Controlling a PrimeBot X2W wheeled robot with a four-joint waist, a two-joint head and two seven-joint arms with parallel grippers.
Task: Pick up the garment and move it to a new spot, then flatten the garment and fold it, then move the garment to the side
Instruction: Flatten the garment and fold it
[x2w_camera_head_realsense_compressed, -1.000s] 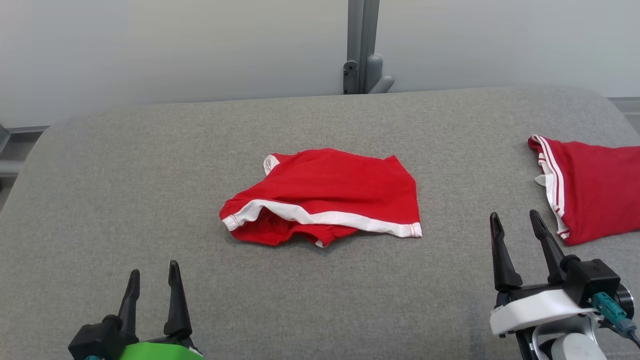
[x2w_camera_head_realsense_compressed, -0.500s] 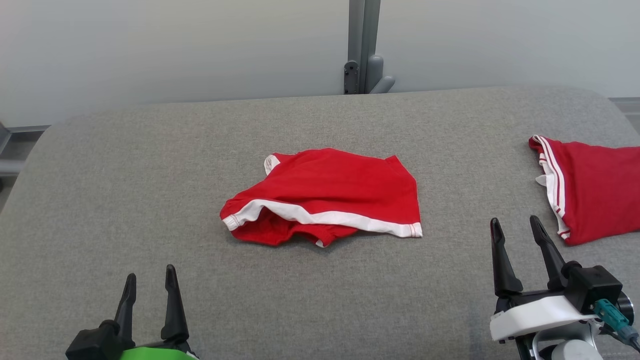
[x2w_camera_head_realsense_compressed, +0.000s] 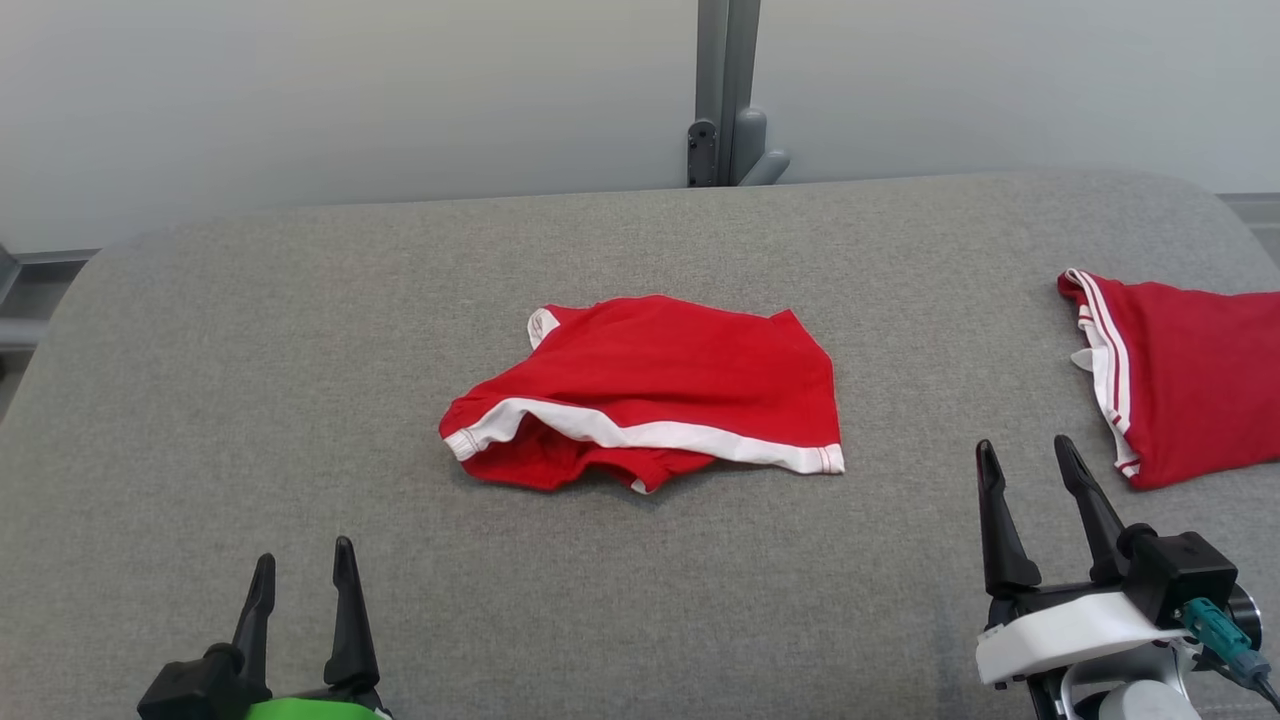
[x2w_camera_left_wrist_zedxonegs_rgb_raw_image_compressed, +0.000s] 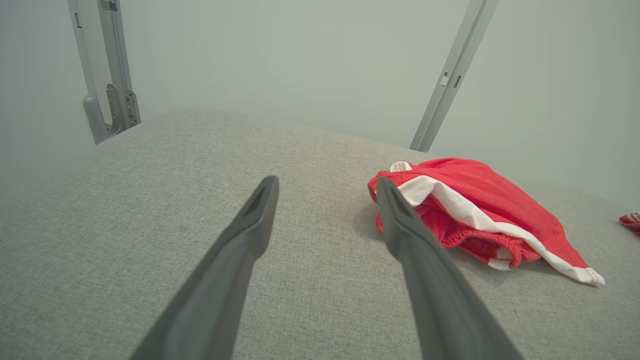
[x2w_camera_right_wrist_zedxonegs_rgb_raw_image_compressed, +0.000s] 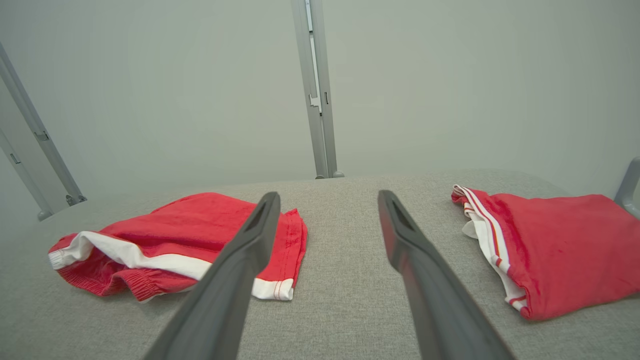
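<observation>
1. The red garment (x2w_camera_head_realsense_compressed: 660, 385) is lying bunched in the middle of the grey padded table (x2w_camera_head_realsense_compressed: 250, 350), apart from both grippers.
2. The left gripper (x2w_camera_head_realsense_compressed: 304, 552) and right gripper (x2w_camera_head_realsense_compressed: 1024, 445) are hanging wide open, holding nothing.
3. Risk I'm seeing: a pinch catching one layer only, or the right arm going for the second red garment (x2w_camera_head_realsense_compressed: 1190, 380).
4. I'm counting two garments and two grippers.

My read from the remote station: a robotics lab test cell, not a home. Evidence: a padded bench (x2w_camera_head_realsense_compressed: 250, 400) covered in plain grey cloth, bare pale wall panels (x2w_camera_head_realsense_compressed: 350, 100) behind it, and grey metal uprights (x2w_camera_head_realsense_compressed: 725, 60) with a bracket (x2w_camera_head_realsense_compressed: 702, 150). A red garment (x2w_camera_head_realsense_compressed: 650, 380) and a second red garment (x2w_camera_head_realsense_compressed: 1190, 380) have matching white trim.
</observation>
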